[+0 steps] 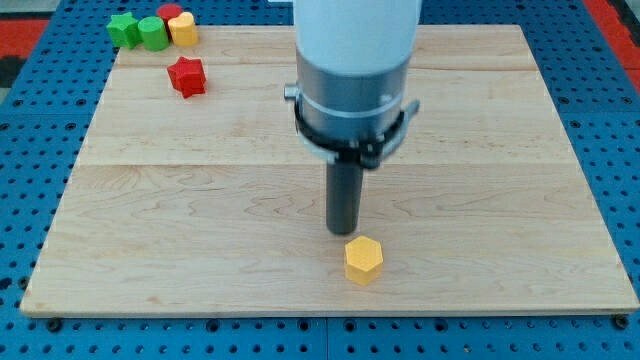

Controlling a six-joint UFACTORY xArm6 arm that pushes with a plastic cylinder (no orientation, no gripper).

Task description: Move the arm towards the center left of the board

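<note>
Rod, smooth and dark, ends in my tip (343,232) just above the yellow hexagonal block (364,260); no claw.

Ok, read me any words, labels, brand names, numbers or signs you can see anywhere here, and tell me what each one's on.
None: no readable text shows anywhere.
The wooden board, the arm's white housing, the yellow hexagonal block just below my tip, and the red star block are all unmarked.

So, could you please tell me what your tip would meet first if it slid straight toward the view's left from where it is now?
My tip looks free to reach the wooden board's left edge; the red star block sits well toward the view's top.
</note>
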